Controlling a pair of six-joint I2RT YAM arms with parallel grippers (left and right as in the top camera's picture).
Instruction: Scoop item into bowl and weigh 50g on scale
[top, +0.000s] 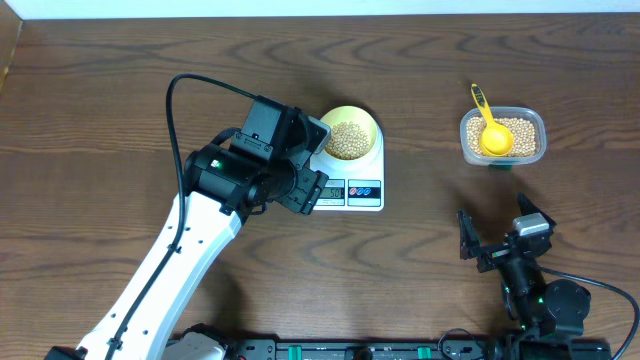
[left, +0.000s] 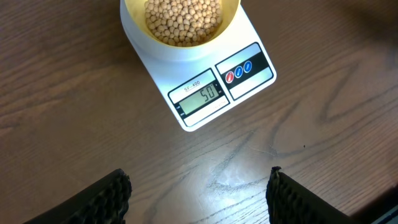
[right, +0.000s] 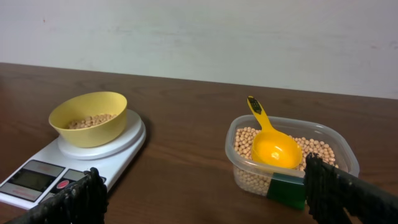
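The pale-yellow bowl (top: 368, 122) stands on the white scale (top: 372, 170), and tan beans (top: 348, 138) fill it. In the left wrist view the bowl (left: 233, 18) with its beans (left: 183, 18) sits on the scale (left: 250, 37), whose display (left: 202, 96) reads 50. My left gripper (top: 308, 165) hovers just left of the scale's front panel, open and empty; its fingers (left: 112, 196) frame bare wood. My right gripper (top: 497, 232) rests open near the front right, holding nothing, and faces the tub of beans.
A clear plastic tub (top: 530, 120) of beans stands at the back right, with a bright yellow long-handled scoop (top: 490, 130) lying in it. From the right wrist, the tub (right: 249, 177) and scoop (right: 273, 146) sit just beyond the right finger. A black cable (top: 200, 82) loops over the left arm.
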